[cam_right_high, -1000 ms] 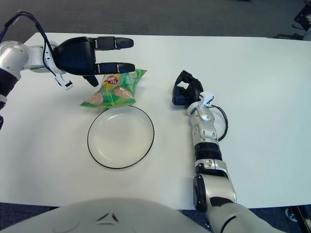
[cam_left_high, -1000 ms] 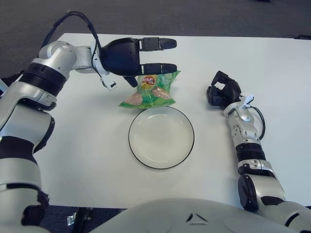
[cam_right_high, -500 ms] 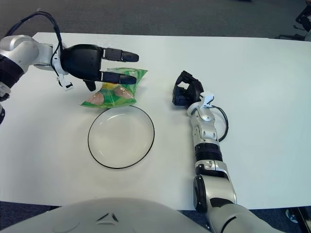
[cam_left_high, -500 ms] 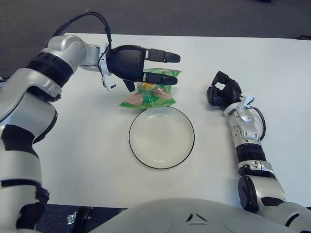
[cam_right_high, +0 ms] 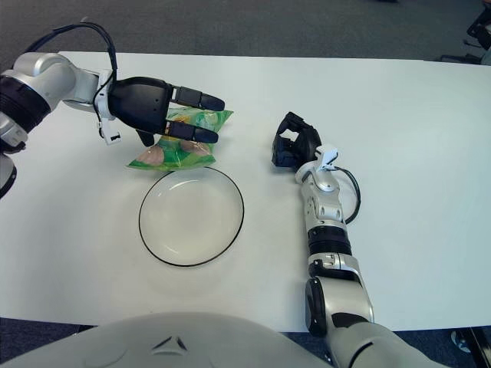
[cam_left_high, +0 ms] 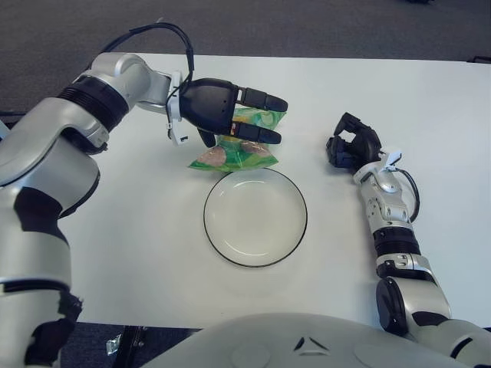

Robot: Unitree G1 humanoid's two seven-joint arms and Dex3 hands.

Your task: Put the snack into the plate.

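A green snack bag [cam_left_high: 230,156] lies flat on the white table [cam_left_high: 138,230], just behind the round white plate [cam_left_high: 255,218] with a dark rim. My left hand [cam_left_high: 257,123] is above the bag's far half. Its two long fingers [cam_left_high: 265,100] stretch to the right across the top and bend a little downward, and the thumb [cam_left_high: 208,139] is above the bag's left edge. The fingers are not closed around the bag, and the bag's upper part is hidden under the palm. My right hand [cam_left_high: 351,143] shows to the right of the plate, fingers curled, holding nothing.
The plate holds nothing. The right forearm [cam_left_high: 387,215] stretches along the table to the right of the plate. A cable [cam_left_high: 153,34] loops above the left wrist. The table's far edge runs just behind the left arm.
My left hand has come down toward the snack bag, still above it, and its fingers have bent lower over it. The bag, the plate and the right hand have stayed put.
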